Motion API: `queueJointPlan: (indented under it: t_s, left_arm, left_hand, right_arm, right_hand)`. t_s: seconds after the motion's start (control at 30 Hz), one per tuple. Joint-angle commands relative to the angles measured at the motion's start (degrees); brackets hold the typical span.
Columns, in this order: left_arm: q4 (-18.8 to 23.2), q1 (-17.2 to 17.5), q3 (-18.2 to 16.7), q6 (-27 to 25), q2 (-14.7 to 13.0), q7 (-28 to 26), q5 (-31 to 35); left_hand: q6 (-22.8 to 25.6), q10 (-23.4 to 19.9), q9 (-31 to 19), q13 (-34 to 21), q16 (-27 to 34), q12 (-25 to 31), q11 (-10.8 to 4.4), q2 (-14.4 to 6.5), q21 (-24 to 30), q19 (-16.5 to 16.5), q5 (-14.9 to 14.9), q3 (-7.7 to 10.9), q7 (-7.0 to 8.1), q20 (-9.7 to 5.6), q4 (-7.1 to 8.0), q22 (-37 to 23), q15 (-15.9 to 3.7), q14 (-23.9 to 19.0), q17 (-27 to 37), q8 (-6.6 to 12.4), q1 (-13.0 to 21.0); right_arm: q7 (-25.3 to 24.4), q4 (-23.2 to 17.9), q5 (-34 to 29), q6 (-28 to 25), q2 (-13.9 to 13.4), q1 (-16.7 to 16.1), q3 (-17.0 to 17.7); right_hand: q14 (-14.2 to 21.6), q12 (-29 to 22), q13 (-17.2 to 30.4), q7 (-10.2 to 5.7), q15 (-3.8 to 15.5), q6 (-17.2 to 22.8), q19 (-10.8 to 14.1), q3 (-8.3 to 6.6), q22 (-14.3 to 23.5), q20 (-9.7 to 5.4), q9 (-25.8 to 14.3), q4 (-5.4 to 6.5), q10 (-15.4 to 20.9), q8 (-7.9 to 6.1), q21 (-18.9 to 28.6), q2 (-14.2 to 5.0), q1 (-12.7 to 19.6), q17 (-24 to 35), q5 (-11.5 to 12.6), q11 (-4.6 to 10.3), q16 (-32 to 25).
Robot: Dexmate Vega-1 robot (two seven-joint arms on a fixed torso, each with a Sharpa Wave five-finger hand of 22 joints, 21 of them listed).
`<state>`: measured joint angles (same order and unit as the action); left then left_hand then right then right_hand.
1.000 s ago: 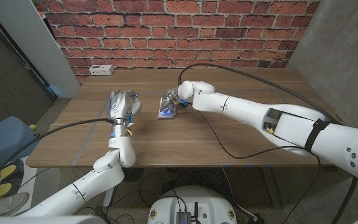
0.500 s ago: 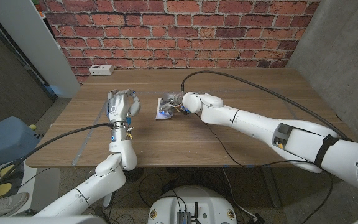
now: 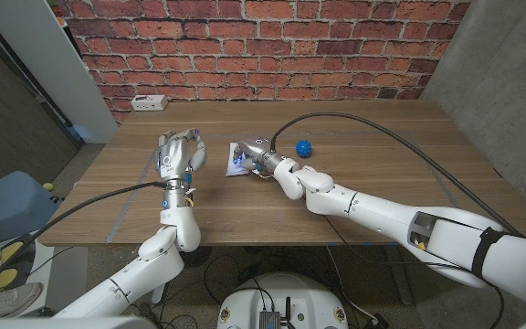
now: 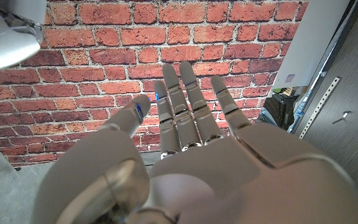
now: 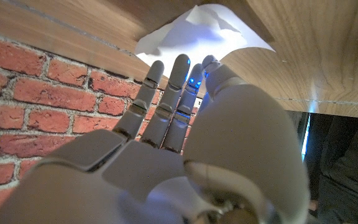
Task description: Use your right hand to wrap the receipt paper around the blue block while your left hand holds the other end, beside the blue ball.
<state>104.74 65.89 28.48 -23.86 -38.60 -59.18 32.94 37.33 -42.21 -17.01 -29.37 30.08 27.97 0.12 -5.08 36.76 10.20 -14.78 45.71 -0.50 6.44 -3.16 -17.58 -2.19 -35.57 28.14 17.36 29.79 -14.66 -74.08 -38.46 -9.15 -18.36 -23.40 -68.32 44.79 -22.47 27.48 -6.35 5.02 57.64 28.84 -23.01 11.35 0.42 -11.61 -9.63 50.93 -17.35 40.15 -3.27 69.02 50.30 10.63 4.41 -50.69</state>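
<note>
The white receipt paper (image 3: 236, 155) lies crumpled at mid-table. My right hand (image 3: 259, 157) sits just right of it, fingers curled and holding nothing. In the right wrist view those fingers (image 5: 178, 81) reach up to the edge of the paper (image 5: 197, 31); contact is unclear. The blue ball (image 3: 303, 146) rests a short way right of the right hand. My left hand (image 3: 180, 153) stands upright to the left of the paper, apart from it, its fingers (image 4: 191, 106) spread and empty.
A white power strip (image 3: 149, 102) lies at the table's far left edge by the brick wall. A black cable (image 3: 373, 123) arcs over the right half of the wooden table (image 3: 382, 155). A blue bin (image 3: 7, 206) stands on the floor to the left.
My right arm has swung down toward the near side, uncovering the blue ball, while its hand stayed by the paper. The left hand's fingers spread a little.
</note>
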Motion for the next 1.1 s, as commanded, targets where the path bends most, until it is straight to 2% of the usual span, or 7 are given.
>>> queueJointPlan:
  t_s: [0.03,0.2,0.23,0.37,0.53,0.7,1.1]
  left_arm:
    - [0.40,0.96,-0.82,0.58,0.39,0.25,0.27]
    - [0.54,1.31,-0.94,0.57,0.55,-0.12,0.67]
    - [0.54,1.32,-0.96,0.58,0.57,-0.10,0.69]
    - [0.92,1.75,-1.19,0.89,0.32,0.35,0.49]
    - [1.29,2.12,-1.24,0.69,0.18,0.68,0.79]
    - [1.51,2.54,-1.58,1.02,0.18,0.54,0.68]
    - [1.57,2.68,-1.85,0.94,0.27,1.05,0.74]
  left_hand:
    - [-0.29,0.35,0.09,-0.25,-0.08,0.39,-0.09,-0.07,0.53,-0.20,0.17,-0.33,0.27,-0.04,-0.10,-0.15,-0.16,0.13,-0.02,-0.35,-0.75]
    - [-0.27,0.41,0.37,-0.34,-0.20,0.47,0.02,-0.26,0.67,-0.33,0.40,-0.41,0.20,0.02,-0.27,-0.12,-0.14,0.16,-0.13,-0.70,-1.05]
    - [-0.34,0.43,0.42,-0.35,-0.20,0.48,0.01,-0.28,0.71,-0.30,0.45,-0.44,0.31,0.04,-0.33,-0.11,-0.16,0.17,-0.13,-0.79,-1.09]
    - [-0.38,0.63,0.61,-0.42,-0.24,0.47,-0.09,-0.42,1.02,0.16,0.61,-0.48,0.32,0.14,-0.49,-0.08,-0.16,0.12,-0.20,-1.06,-1.27]
    - [-0.46,0.91,0.87,-0.50,-0.22,0.44,0.07,-0.67,1.35,0.57,0.86,-0.69,0.20,0.17,-0.68,-0.03,-0.23,0.28,-0.12,-1.42,-1.50]
    - [-0.42,1.15,1.11,-0.58,-0.31,0.43,0.02,-0.79,1.57,0.71,1.06,-0.78,0.22,0.22,-0.88,0.03,-0.18,0.31,-0.22,-1.73,-1.77]
    - [-0.36,1.29,1.56,-0.72,-0.42,0.50,-0.02,-1.12,2.00,1.03,1.43,-0.93,0.25,0.09,-1.30,0.16,-0.14,0.44,-0.31,-2.30,-2.22]
  right_arm:
    - [-11.06,3.47,-7.10,3.71,0.70,-1.53,0.55]
    - [-21.47,7.28,-5.04,8.98,2.56,-2.59,2.92]
    - [-21.65,7.42,-5.05,9.13,2.62,-2.58,2.95]
    - [-23.55,8.91,-2.84,9.44,4.19,-2.87,4.61]
    - [-18.71,6.99,-0.80,5.56,4.95,-2.98,5.68]
    - [-13.87,5.14,-0.57,0.96,5.27,-2.62,5.48]
    - [-4.17,5.64,-0.34,-6.83,7.13,0.23,3.23]
  right_hand:
    - [0.09,-0.94,0.64,-0.17,7.55,-0.14,-0.33,0.59,0.15,0.37,-0.19,0.49,0.28,0.42,0.24,-1.08,0.67,0.23,0.34,-0.26,-0.67]
    - [-0.48,-1.24,1.42,-0.39,7.48,-2.11,0.39,0.65,0.03,0.32,-0.31,0.77,-1.35,1.71,0.85,-2.14,0.87,-0.76,0.46,-0.03,0.59]
    - [-0.81,-1.40,1.67,-0.43,7.24,-2.95,0.65,0.68,-0.03,0.41,-0.34,1.15,-1.83,2.25,1.06,-2.35,0.32,-1.57,0.46,-0.09,1.69]
    - [-2.82,0.71,0.08,-0.75,6.19,-8.96,0.97,-0.39,-0.44,0.78,-0.21,2.27,-8.02,6.15,2.12,-2.30,-3.01,-8.95,0.59,-0.86,11.33]
    - [-5.90,3.45,-2.15,-1.13,5.22,-12.04,0.44,-1.75,-0.59,1.01,-0.23,3.26,-13.81,6.76,2.98,-2.96,-6.86,-16.30,0.49,-1.25,20.68]
    - [-7.10,5.32,-3.38,-2.16,4.51,-15.60,1.46,-2.48,-0.57,0.15,-0.13,3.53,-16.81,7.26,4.08,-3.59,-8.39,-19.47,0.20,-1.39,24.56]
    - [-11.72,9.13,-5.22,-3.80,3.16,-23.16,1.49,-1.02,-0.31,-0.73,0.12,4.41,-22.67,7.51,5.80,-3.64,-11.91,-21.33,-0.37,-1.74,28.65]
